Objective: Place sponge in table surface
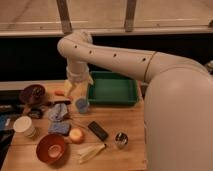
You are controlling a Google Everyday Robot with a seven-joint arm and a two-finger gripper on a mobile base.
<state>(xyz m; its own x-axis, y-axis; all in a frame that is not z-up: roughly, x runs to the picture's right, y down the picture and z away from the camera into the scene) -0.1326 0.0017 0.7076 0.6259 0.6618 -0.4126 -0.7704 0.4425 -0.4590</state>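
The sponge (60, 128), a small flat blue pad, lies on the table surface (127, 117) at the left, between a white cup and an orange ball. My gripper (76, 89) hangs from the white arm above the table's back left, just left of the green tray and over a blue cup (82, 104). Its pale fingers (68, 89) point down and stand open with nothing between them. The sponge sits well in front of the gripper, apart from it.
A green tray (113, 88) stands at the back. A grey-blue rag (57, 111), a red bowl (50, 148), a black block (98, 130), a metal cup (120, 139), a white cup (24, 126) and a dark bowl (32, 93) crowd the table.
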